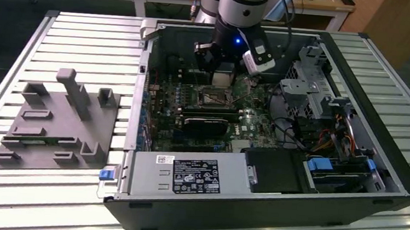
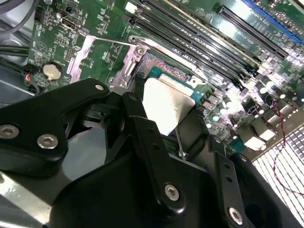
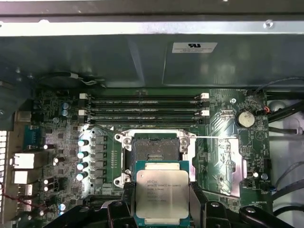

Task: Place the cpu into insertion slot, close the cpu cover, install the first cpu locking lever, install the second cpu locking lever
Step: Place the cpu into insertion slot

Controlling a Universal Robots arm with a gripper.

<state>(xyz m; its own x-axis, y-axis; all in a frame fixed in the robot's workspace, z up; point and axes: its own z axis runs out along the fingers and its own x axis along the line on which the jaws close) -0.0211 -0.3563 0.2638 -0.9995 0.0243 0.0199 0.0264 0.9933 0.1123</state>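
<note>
In the exterior view the gripper (image 1: 222, 79) hangs inside the open computer case (image 1: 376, 178), just above the insertion slot (image 1: 214, 98); in the first wrist view its fingers (image 3: 127, 199) clamp opposite edges of the cpu (image 3: 161, 194), held beside the bare slot, with the cpu cover (image 3: 227, 161) swung open alongside; in the second wrist view the cpu's silver top shows between the black fingers, near the socket's rim.
</note>
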